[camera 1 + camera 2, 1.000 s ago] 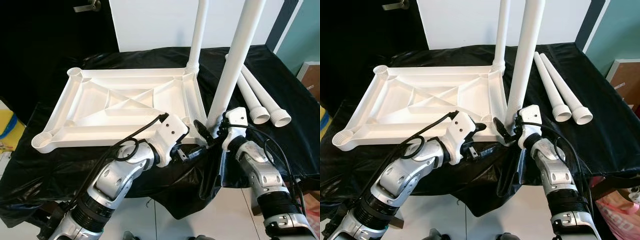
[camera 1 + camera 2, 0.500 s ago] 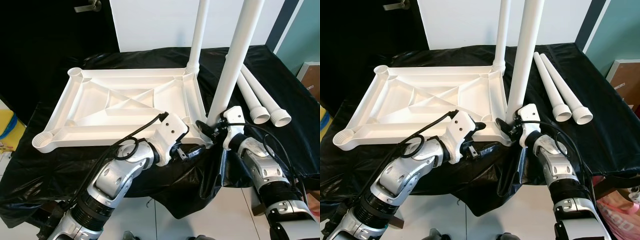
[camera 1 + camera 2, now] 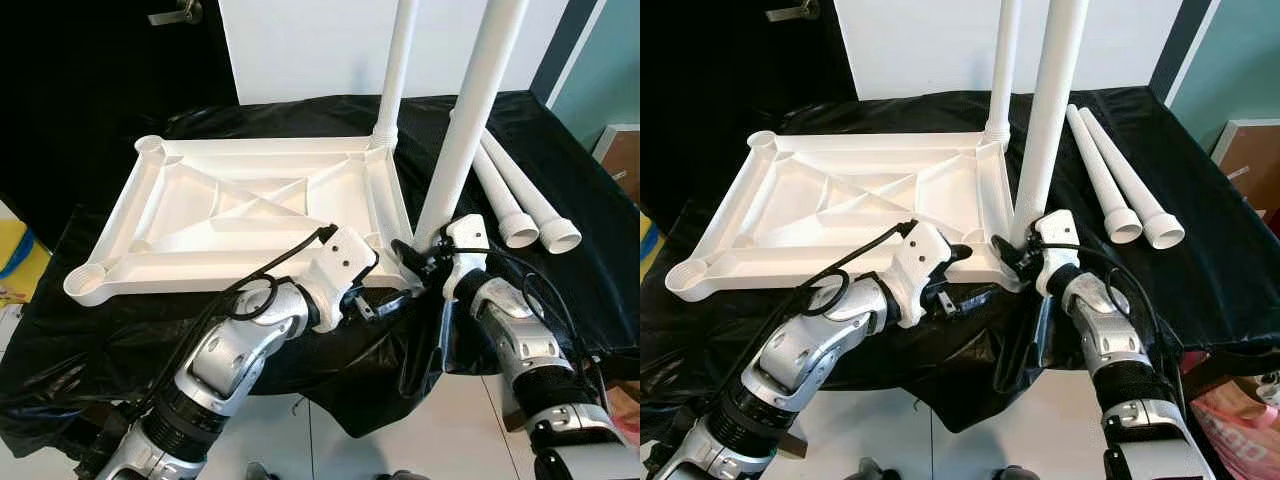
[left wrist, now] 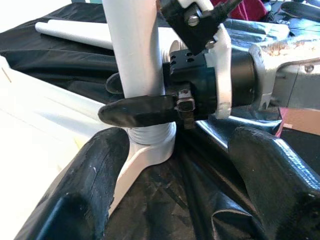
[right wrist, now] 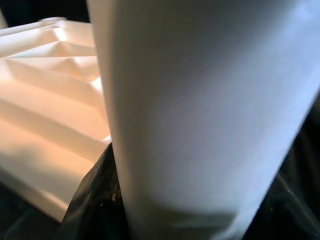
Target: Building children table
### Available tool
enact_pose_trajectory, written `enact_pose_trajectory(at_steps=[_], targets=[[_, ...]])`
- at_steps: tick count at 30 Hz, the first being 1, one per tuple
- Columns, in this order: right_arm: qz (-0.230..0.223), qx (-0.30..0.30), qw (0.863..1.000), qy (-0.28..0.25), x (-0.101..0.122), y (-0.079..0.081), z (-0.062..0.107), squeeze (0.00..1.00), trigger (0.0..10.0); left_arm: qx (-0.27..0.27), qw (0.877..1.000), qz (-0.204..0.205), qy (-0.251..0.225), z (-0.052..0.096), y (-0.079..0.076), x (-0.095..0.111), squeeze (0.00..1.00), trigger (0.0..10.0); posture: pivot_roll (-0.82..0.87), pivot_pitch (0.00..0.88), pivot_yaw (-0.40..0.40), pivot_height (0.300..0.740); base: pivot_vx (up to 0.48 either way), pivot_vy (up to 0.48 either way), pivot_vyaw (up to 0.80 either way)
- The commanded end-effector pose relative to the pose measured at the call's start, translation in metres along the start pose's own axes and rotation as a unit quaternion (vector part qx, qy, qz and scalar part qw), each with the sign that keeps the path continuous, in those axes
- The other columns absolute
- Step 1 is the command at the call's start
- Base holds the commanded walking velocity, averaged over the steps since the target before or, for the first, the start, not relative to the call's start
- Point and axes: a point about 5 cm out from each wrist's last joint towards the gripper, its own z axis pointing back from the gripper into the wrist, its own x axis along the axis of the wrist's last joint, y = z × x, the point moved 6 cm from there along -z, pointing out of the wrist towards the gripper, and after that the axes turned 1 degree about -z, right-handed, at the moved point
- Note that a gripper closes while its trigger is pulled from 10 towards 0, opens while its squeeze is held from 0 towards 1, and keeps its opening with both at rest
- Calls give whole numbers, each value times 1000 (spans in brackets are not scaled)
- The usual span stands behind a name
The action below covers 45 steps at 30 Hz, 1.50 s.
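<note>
The white table top [image 3: 200,265] lies upside down on black cloth. One white leg [image 3: 397,70] stands in its far right corner socket. A second leg [image 3: 465,130] stands upright at the near right corner socket [image 4: 150,145]. My right gripper [image 3: 425,262] is shut on this leg just above its base, one black finger [image 4: 140,110] lying across it. The same leg [image 5: 200,115] looms close in the right wrist view, beside the table top [image 5: 45,100]. My left gripper [image 3: 388,298] is open, with its fingers [image 4: 85,190] spread either side of that corner, low against the cloth.
Two loose white legs [image 3: 525,195] lie side by side on the black cloth [image 3: 560,290] at the right. The cloth hangs over the front edge above a white floor [image 3: 420,430]. A white wall panel [image 3: 310,50] stands behind, and a dark door at the back left.
My right wrist has edged slightly toward the table corner, still holding the leg. The left arm and the table top stay put.
</note>
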Motion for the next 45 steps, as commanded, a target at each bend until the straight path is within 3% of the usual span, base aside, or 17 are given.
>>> enact_pose_trajectory(at_steps=[1, 12, 17, 19, 23, 24, 25, 38, 39, 45], targets=[[-29, -62, 996, 52, -27, -10, 9, 0, 10000, -17, 1000, -8, 7, -1, -7, -4, 0, 10000, -115, 101, 18, 740, 0, 0, 0], [-67, -171, 982, 43, -30, -7, 20, 0, 10000, -16, 1000, 10, 9, -3, -9, -13, 0, 10000, -132, 110, 22, 740, 0, 0, 0], [-78, -284, 955, 37, -32, -8, 37, 0, 10000, -15, 1000, 16, 11, -4, -11, -24, 0, 10000, -135, 107, 22, 740, 0, 0, 0], [-89, -303, 948, 40, -33, -5, 40, 0, 10000, -13, 1000, 17, 11, -4, -11, -26, 0, 10000, -136, 104, 27, 740, 0, 0, 0], [-103, -277, 955, 25, -25, 11, 35, 0, 10000, -8, 1000, 15, 7, -3, -8, -28, 0, 10000, -137, 101, 33, 740, 0, 0, 0], [-103, -277, 955, 25, -25, 11, 35, 0, 10000, -8, 1000, 15, 7, -3, -8, -28, 0, 10000, -137, 101, 33, 740, 0, 0, 0], [-101, -273, 957, 16, -21, 11, 35, 0, 10000, 4, 1000, -10, 4, -3, -5, -28, 0, 10000, -133, 98, 35, 740, 0, 0, 0], [-79, -260, 962, 4, -13, 6, 39, 0, 10000, 7, 1000, -19, 3, 0, -6, -32, 0, 10000, -129, 95, 55, 740, 0, 0, 0], [-79, -253, 964, -2, -11, 4, 40, 1000, 10000, 4, 1000, -21, 3, 0, -6, -33, 0, 10000, -131, 93, 59, 740, 0, 0, 0], [-72, -220, 972, -27, 0, 0, 41, 1000, 10000, -4, 1000, -29, -3, -3, -5, -29, 0, 10000, -156, 86, 65, 740, 0, 0, 0]])
